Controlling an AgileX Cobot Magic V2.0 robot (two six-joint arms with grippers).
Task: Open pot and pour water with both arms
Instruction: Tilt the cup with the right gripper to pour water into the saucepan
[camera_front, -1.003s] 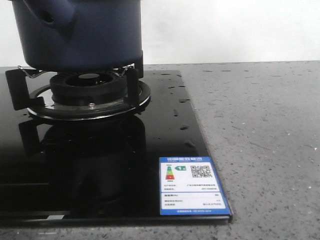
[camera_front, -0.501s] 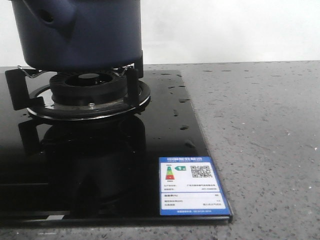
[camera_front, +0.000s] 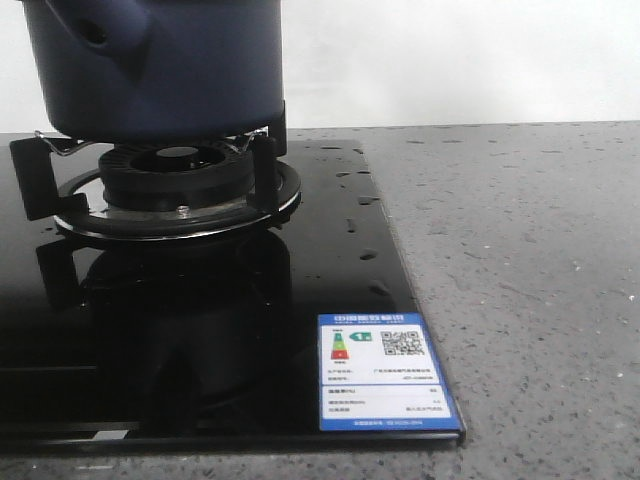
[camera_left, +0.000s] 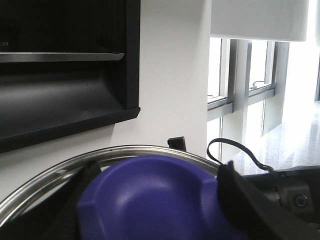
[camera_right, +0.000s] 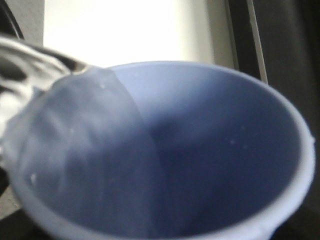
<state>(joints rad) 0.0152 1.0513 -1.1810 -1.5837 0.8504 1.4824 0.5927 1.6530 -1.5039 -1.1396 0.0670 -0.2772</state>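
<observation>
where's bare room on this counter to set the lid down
The grey countertop right of the black glass hob is bare. The hob's front strip, between the burner and the label, is also free, though droplets dot its right edge. The back left is crowded: the pot sits over the burner.

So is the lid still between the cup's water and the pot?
Seemingly not: the left gripper has the purple-knobbed lid raised before wall and window. Water runs from the tilted light blue cup. The pot sits on the burner, its opening out of frame.
</observation>
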